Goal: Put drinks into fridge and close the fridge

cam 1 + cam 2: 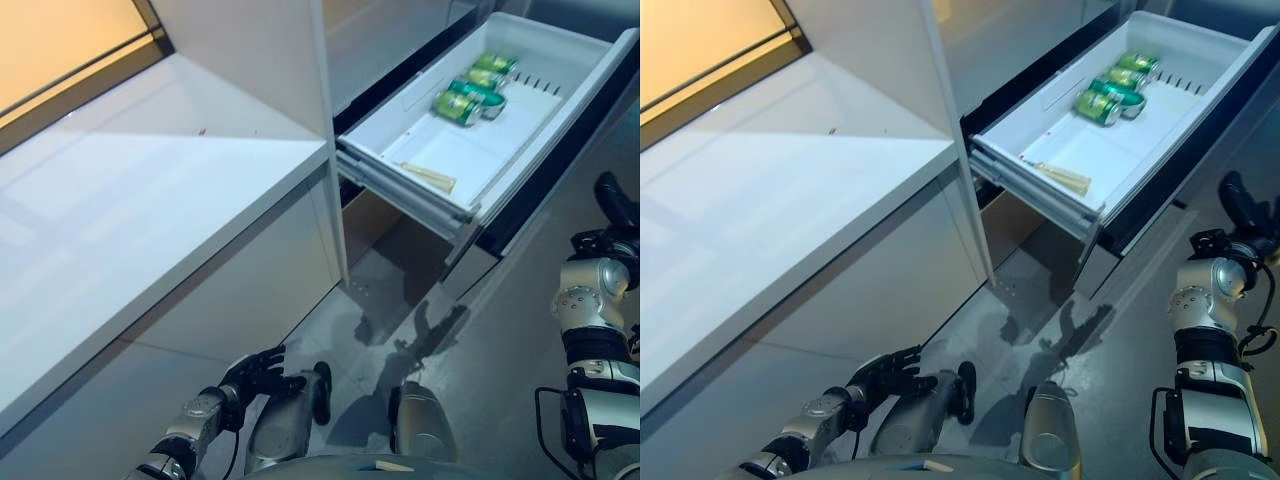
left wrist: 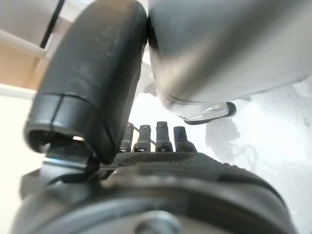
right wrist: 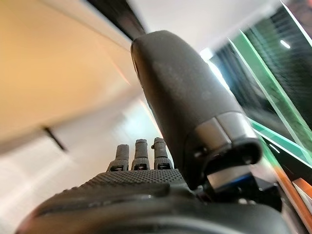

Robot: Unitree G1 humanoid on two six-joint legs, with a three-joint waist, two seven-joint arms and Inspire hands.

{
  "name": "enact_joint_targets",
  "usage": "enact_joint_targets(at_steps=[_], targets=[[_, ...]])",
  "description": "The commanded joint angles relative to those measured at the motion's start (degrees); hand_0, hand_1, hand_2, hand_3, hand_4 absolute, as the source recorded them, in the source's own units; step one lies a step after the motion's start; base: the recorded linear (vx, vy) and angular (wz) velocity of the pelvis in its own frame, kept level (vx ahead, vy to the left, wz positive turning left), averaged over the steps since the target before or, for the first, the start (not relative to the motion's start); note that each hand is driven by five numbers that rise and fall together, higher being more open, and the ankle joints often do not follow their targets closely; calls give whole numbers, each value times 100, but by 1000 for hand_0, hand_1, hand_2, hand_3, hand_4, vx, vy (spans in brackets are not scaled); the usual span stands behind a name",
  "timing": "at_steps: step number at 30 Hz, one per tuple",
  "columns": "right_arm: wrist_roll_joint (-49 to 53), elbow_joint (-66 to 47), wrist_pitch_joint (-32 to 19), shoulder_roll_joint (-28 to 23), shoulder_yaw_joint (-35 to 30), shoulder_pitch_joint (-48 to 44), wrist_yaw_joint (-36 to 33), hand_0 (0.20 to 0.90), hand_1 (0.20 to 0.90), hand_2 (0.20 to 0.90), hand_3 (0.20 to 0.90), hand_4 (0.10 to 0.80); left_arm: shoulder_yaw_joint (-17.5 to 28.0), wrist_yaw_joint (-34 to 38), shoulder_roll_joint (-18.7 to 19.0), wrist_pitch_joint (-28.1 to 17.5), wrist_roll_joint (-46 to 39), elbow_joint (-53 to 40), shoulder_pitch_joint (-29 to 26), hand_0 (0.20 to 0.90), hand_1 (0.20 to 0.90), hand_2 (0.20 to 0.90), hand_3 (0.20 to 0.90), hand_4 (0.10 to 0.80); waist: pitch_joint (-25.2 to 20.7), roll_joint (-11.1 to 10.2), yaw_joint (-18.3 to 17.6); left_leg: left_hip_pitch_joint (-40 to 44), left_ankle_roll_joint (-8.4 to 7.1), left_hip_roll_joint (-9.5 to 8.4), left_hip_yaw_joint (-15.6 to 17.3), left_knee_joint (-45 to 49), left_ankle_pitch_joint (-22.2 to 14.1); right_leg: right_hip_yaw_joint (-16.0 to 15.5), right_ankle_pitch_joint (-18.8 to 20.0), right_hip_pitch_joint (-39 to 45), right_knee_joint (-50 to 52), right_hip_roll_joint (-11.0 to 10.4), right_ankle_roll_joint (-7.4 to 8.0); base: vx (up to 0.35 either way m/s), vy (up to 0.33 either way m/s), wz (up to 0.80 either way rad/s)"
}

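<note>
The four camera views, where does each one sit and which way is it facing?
Left eye view: on the head, looking down at the open fridge drawer with green cans; left hand low.
Right eye view: beside it, same scene; right hand at the right edge.
Left wrist view: along the left hand toward the floor.
Right wrist view: along the right hand, background unclear.
Both eye views share the drawer, cans and white counter.

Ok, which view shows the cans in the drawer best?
The left eye view: four green cans lie in the open drawer, unobstructed. The right eye view shows them much the same; neither wrist view shows them.
</note>
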Motion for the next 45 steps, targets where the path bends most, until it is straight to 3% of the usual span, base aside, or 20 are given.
enact_joint_targets(at_steps=[1, 6, 14, 18, 24, 26, 31, 37, 41, 42, 45], targets=[[195, -407, 198, -297, 267, -912, 1548, 900, 900, 900, 900, 800, -103, 315, 90, 114, 107, -54, 489, 900, 900, 900, 900, 800, 58, -184, 227, 107, 575, -382, 119, 557, -1161, -512, 40, -137, 315, 105, -506, -65, 47, 9], [267, -232, 522, -388, 510, -1075, 2295, 900, 900, 900, 900, 800, -72, 376, 122, -53, 100, -139, 556, 900, 900, 900, 900, 800, 185, -148, 383, -72, 539, -499, -37, 668, -1225, -507, -195, -348, 671, 101, -535, 9, 29, 17], [58, -209, 569, -363, 1157, -1762, 3318, 900, 900, 900, 900, 800, -76, 281, 222, -75, 164, -141, 626, 900, 900, 900, 900, 800, 255, -114, 689, -50, 479, -587, -263, 409, -1023, -697, -246, -330, 723, 45, -548, 24, 12, 27], [-99, -116, 688, -378, 1669, -2147, 4375, 900, 900, 900, 900, 800, -38, 224, 279, -158, 228, -164, 734, 900, 900, 900, 900, 800, 195, -124, 891, 139, 410, -590, -412, 96, -897, -850, -231, -107, 557, -28, -503, 81, 9, 15], [-382, -69, 1185, -531, 2054, -2207, 5178, 900, 900, 900, 900, 800, 0, 72, 466, -146, 463, -280, 906, 900, 900, 900, 900, 800, 80, -197, 1055, 377, 359, -573, -589, -197, -798, -1008, -123, 241, 211, -65, -401, 94, -46, 21], [-489, -16, 1237, -554, 2119, -2173, 5152, 900, 900, 900, 900, 800, 26, 22, 518, -121, 547, -317, 951, 900, 900, 900, 900, 800, 38, -202, 1066, 423, 359, -531, -616, -366, -609, -1094, 87, 325, -22, -46, -404, 18, -43, 26], [-698, 92, 1329, -487, 2128, -1975, 4787, 900, 900, 900, 900, 800, 59, -56, 572, -94, 734, -338, 1011, 900, 900, 900, 900, 800, -80, -283, 986, 692, 323, -425, -624, -711, -521, -1028, 281, 602, -555, 93, -290, 33, -48, 9], [-1048, 86, 1070, -89, 1795, -1222, 3662, 900, 900, 900, 900, 800, 89, -5, 472, -81, 599, -370, 992, 900, 900, 900, 900, 800, -296, -370, 680, 1047, 281, -272, -437, -1266, -360, -777, 568, 884, -1403, 342, -165, -4, -10, -8], [-1517, -369, 972, 676, 1592, 204, 3045, 900, 900, 900, 900, 800, 168, 120, 248, -31, 371, -260, 921, 900, 900, 900, 900, 800, -590, -413, 272, 1296, 248, -162, -196, -1792, -178, -525, 851, 1061, -2133, 516, -73, -43, 10, -44], [-1497, -379, 986, 693, 1589, 239, 3015, 900, 900, 900, 900, 800, 170, 126, 243, -33, 364, -257, 924, 900, 900, 900, 900, 800, -603, -413, 266, 1304, 246, -159, -190, -1811, -170, -519, 861, 1067, -2156, 522, -71, -31, 19, -43], [-1728, -133, 980, 1155, 1491, 1588, 3302, 900, 900, 900, 900, 800, 321, 205, 27, -11, 302, -72, 964, 900, 900, 900, 900, 800, -934, -429, -34, 1594, 179, -64, 48, -2280, -63, -377, 1017, 1295, -2723, 635, -1, -11, 30, -41]])
